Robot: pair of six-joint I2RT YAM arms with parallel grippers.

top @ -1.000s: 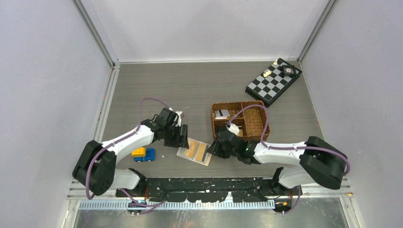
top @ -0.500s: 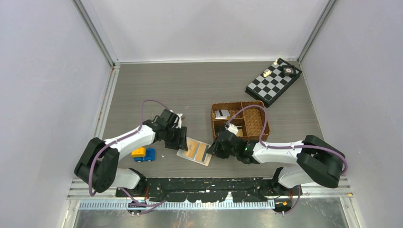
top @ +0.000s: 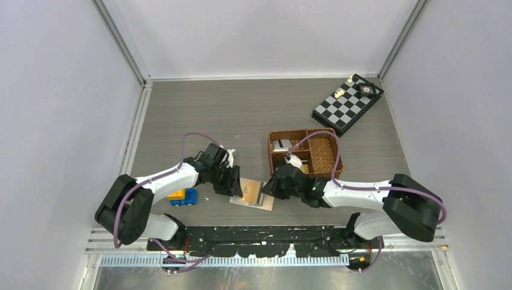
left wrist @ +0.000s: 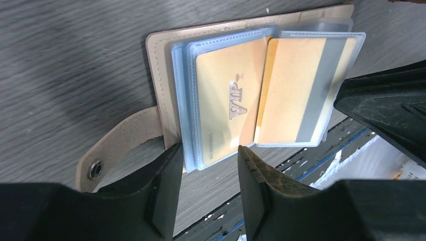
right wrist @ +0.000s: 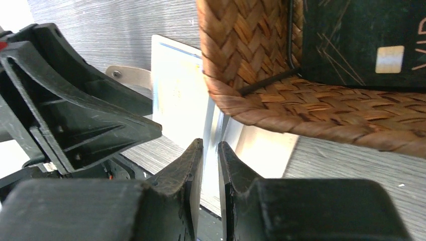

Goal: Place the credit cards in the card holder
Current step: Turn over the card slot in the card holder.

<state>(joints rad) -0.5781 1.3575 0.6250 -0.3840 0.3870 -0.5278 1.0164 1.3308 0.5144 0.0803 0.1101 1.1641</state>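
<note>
While the card holder (top: 252,198) is lying open on the table (top: 229,115) between the arms, the left gripper (left wrist: 208,150) is standing half open, straddling the holder's near edge beside the snap tab (left wrist: 115,145). A tan VIP card (left wrist: 226,100) and a striped tan card (left wrist: 296,90) are sitting in its clear sleeves. The right gripper (right wrist: 210,145) is holding its jaws at a slit around a thin pale leaf, though I cannot tell whether it is actually pinching it. The woven basket (right wrist: 261,90) is crowding in just above that gripper, with a black card (right wrist: 361,40) lying inside. A toy truck (top: 183,196) is sitting near the left arm, and a chessboard (top: 347,104) is lying well apart.
</note>
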